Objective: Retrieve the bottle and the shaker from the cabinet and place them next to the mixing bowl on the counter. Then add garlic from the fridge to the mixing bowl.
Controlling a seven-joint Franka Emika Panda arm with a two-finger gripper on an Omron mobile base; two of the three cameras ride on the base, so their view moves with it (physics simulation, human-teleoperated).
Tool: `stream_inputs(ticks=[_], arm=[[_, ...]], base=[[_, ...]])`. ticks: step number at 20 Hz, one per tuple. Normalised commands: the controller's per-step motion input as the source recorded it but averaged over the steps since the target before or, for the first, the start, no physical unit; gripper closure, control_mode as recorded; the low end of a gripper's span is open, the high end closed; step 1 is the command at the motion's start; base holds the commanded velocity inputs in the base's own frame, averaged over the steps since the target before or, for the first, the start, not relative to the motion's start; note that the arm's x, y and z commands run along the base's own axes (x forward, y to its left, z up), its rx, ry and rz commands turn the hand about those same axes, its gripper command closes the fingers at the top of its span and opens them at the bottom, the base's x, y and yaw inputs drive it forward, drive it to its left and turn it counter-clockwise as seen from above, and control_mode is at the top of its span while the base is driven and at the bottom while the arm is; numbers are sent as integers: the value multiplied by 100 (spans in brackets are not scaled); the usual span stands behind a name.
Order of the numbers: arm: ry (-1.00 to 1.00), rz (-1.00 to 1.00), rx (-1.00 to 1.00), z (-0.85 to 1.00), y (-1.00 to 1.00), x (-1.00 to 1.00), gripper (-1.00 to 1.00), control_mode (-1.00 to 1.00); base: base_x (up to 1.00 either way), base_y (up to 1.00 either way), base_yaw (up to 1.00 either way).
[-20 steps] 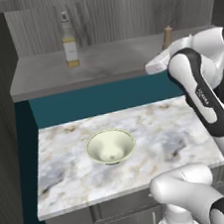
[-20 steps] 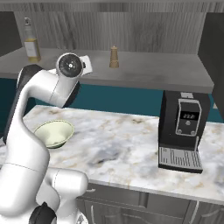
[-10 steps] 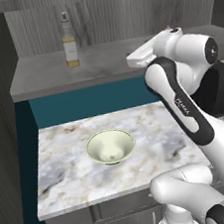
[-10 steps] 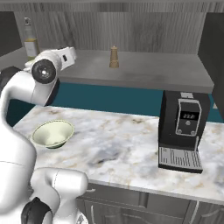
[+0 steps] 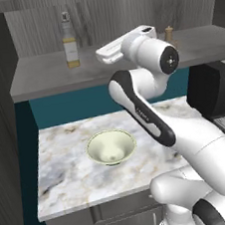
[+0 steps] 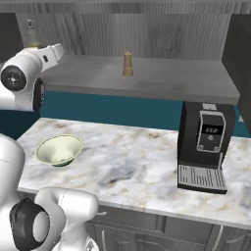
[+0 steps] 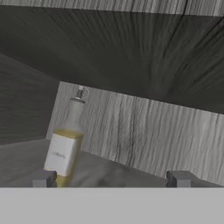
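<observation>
Bottle (image 7: 65, 146): we saw it off-centre, left of the released end effector (image 7: 111, 178).
Risk: we feared a finger toppling it.

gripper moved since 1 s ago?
Yes. In the left base view the gripper has swung left along the cabinet shelf, away from the shaker and toward the bottle. Bottle and shaker stayed put.

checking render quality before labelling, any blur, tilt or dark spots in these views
Hand view: soft and rolled, so the bottle leans and the cabinet grain smears. Left base view: sharp, with its left edge dark. Right base view: crisp and evenly lit, with a soft shadow under the bowl.
</observation>
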Motion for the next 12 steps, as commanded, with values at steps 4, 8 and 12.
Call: stream_inputs(ticks=[4, 8, 12], arm=[[6, -3, 2, 19, 43, 7, -100, -100], [5, -5, 13, 2, 16, 0, -100, -100], [0, -9, 16, 0, 21, 0, -100, -100]], base=[[0, 0, 0], [0, 0, 0], [0, 0, 0]])
